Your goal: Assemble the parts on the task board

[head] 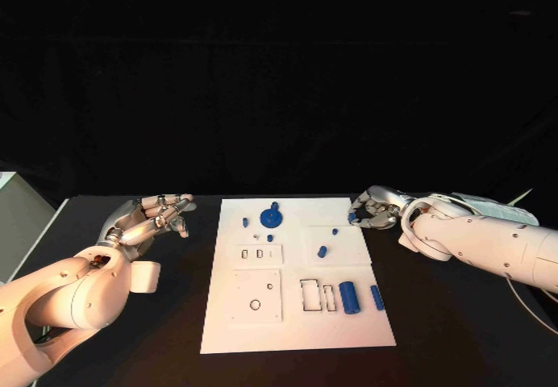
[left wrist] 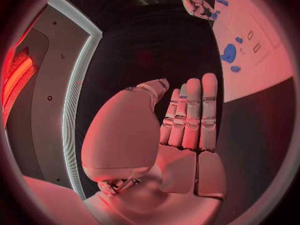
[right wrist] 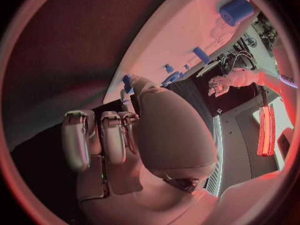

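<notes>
- Task board [head: 297, 322]: I see the white plate lying flat at the middle of the black table [head: 465, 322], long side running away from the robot.
- Parts on the board, from my head view: a round blue disc [head: 272, 217] near the far edge, a small blue peg [head: 245, 221] just to its left, and a tiny blue piece [head: 270, 238] below the disc.
- Right half of the board: two small blue pieces [head: 322, 251] [head: 335, 232], one nearer the robot than the other.
- Near-right area: a blue cylinder [head: 347, 297] lies beside a rectangular outline [head: 310, 295], with a thinner blue bar [head: 376, 297] near the board's right edge, apart from the cylinder.
- Left hand [head: 154, 219]: it hovers over the bare table to the left of the board, not touching it. In the left wrist view the fingers [left wrist: 195, 110] are extended and lie side by side, with nothing in them.
- Right hand [head: 376, 210]: it sits at the board's far right edge, fingers curled inward. A small blue part [head: 352, 216] shows at its fingertips, and the right wrist view shows the same blue piece [right wrist: 127, 81] at the finger ends; I read this as a pinch.
</notes>
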You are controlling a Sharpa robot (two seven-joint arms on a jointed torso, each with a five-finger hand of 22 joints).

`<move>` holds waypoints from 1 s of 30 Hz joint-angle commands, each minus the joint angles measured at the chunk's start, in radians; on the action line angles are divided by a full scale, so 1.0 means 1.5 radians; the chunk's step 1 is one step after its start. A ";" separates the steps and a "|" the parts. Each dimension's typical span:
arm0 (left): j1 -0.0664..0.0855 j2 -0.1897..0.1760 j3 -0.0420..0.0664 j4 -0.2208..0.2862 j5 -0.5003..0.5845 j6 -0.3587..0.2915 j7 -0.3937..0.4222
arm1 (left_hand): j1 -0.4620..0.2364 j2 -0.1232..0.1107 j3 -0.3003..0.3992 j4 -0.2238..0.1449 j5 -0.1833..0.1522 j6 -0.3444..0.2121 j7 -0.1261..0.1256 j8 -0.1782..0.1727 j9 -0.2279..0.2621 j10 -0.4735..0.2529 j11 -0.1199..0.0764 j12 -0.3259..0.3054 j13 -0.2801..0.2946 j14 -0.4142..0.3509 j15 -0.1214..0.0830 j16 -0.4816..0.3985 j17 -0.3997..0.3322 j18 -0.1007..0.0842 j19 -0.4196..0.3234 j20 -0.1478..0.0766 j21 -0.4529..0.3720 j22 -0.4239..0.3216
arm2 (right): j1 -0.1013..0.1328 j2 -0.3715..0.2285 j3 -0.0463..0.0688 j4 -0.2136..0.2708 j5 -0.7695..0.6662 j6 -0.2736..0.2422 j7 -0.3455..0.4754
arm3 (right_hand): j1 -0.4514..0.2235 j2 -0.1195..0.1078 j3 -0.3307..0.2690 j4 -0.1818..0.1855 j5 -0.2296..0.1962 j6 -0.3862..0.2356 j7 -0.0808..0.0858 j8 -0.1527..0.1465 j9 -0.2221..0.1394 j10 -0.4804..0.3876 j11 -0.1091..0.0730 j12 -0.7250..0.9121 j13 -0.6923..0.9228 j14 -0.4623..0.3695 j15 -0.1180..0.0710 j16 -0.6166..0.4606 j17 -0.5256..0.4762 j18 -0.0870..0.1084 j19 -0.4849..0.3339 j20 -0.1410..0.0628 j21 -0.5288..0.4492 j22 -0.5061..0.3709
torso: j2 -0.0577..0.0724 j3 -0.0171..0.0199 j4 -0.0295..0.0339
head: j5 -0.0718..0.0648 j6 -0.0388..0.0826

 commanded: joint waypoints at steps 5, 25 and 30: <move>0.000 0.001 0.001 0.001 0.000 0.010 0.002 | -0.007 -0.001 0.002 0.002 -0.004 -0.006 0.003 0.003 0.001 -0.007 0.002 -0.003 0.000 -0.005 0.001 0.004 -0.001 0.010 -0.006 0.000 0.005 0.001 | -0.002 0.005 0.000 0.001 -0.018 -0.010 -0.006 | -0.005 0.010 0.011 0.001 0.001 0.010 -0.003 0.008 0.002 0.069 -0.004 0.001 0.176 0.071 -0.005 0.003 0.176 -0.007 0.049 -0.005 0.002 0.131 | 0.000 -0.0001 -0.0002 | -0.001 0.000; 0.000 0.000 0.001 0.001 0.000 0.009 0.001 | -0.008 -0.001 0.002 0.002 -0.004 -0.006 0.003 0.003 0.001 -0.007 0.003 -0.003 0.000 -0.006 0.001 0.005 -0.001 0.010 -0.006 0.000 0.005 0.001 | -0.003 -0.001 0.001 0.051 -0.043 -0.148 -0.032 | -0.018 0.019 0.046 -0.007 0.014 0.046 -0.022 0.037 0.013 0.069 -0.022 0.001 0.176 0.071 -0.020 0.003 0.176 -0.010 0.055 -0.019 0.013 0.143 | -0.002 -0.0014 -0.0017 | 0.002 0.002; 0.000 0.000 0.001 0.001 0.000 0.008 0.000 | -0.008 -0.001 0.002 0.002 -0.004 -0.006 0.003 0.003 0.001 -0.007 0.003 -0.003 0.000 -0.006 0.001 0.005 -0.001 0.010 -0.006 0.000 0.005 0.001 | 0.001 -0.006 0.002 0.106 -0.051 -0.173 -0.074 | -0.022 0.016 0.047 -0.007 0.012 0.047 -0.023 0.040 0.014 0.069 -0.022 0.001 0.176 0.071 -0.021 0.003 0.176 -0.010 0.055 -0.020 0.013 0.143 | -0.003 -0.0022 -0.0035 | 0.004 0.002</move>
